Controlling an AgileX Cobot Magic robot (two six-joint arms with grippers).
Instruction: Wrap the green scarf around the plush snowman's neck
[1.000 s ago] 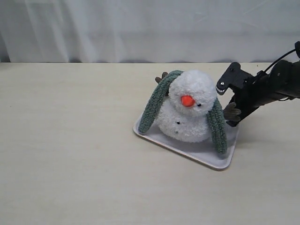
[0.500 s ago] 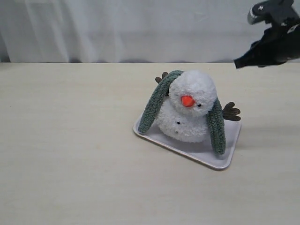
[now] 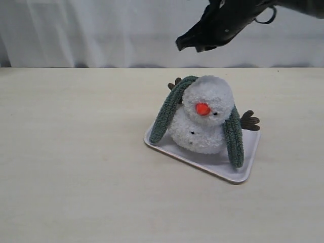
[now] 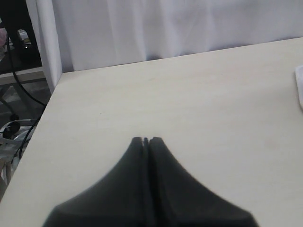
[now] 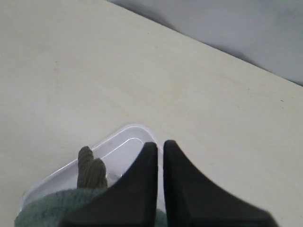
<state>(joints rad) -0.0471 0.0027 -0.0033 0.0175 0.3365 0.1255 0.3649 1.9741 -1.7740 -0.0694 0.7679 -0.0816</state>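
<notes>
The plush snowman [image 3: 205, 119] sits upright on a white tray [image 3: 238, 172], orange nose facing forward. The green scarf [image 3: 164, 116] is draped behind its head, one end hanging down each side, the other end [image 3: 234, 139] reaching the tray. At the front, the neck shows no scarf. My right gripper [image 3: 185, 44] hovers high above the snowman, toward the back, jaws together and holding nothing. In the right wrist view it [image 5: 160, 144] looks down on the tray [image 5: 118, 142], a brown twig arm [image 5: 90, 168] and a bit of scarf [image 5: 42, 213]. My left gripper [image 4: 146, 139] is shut over bare table.
A white curtain [image 3: 101, 30] closes off the far side of the beige table [image 3: 76, 177]. In the left wrist view the table's end [image 4: 47, 94] drops to cables and gear on the floor. A white edge [image 4: 300, 87] shows at that view's border.
My right gripper rose from beside the snowman's twig arm, then swung up and leftward to above the snowman. Snowman, scarf and tray stayed put.
</notes>
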